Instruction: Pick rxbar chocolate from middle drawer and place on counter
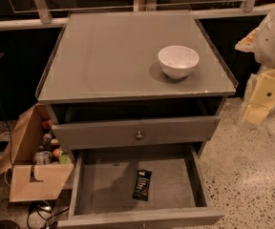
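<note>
White lettering on the rxbar (142, 185) wrapper in the drawer (109, 180), too small to read. No other legible text. Gripper (262, 101) is at the right edge, beside the counter (109, 56).

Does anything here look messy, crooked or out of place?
Mildly. The rxbar chocolate lies slightly askew in the pulled-out middle drawer, and an open cardboard box of clutter stands on the floor at left. Nothing looks spilled. The pincer hangs right of the counter.
</note>
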Controlling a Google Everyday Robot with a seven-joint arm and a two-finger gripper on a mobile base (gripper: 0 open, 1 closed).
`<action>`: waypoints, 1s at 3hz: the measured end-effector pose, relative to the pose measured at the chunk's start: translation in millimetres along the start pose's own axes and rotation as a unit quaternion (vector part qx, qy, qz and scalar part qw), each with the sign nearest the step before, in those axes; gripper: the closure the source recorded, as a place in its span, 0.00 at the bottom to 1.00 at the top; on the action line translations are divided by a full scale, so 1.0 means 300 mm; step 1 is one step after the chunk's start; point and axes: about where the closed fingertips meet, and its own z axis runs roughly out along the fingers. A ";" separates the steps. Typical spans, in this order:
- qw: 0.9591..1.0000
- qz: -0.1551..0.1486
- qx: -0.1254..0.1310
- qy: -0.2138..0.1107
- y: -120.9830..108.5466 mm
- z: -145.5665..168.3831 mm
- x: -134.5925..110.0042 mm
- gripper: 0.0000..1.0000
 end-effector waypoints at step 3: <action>0.997 -0.023 -0.066 -0.045 0.219 0.209 -0.060 0.00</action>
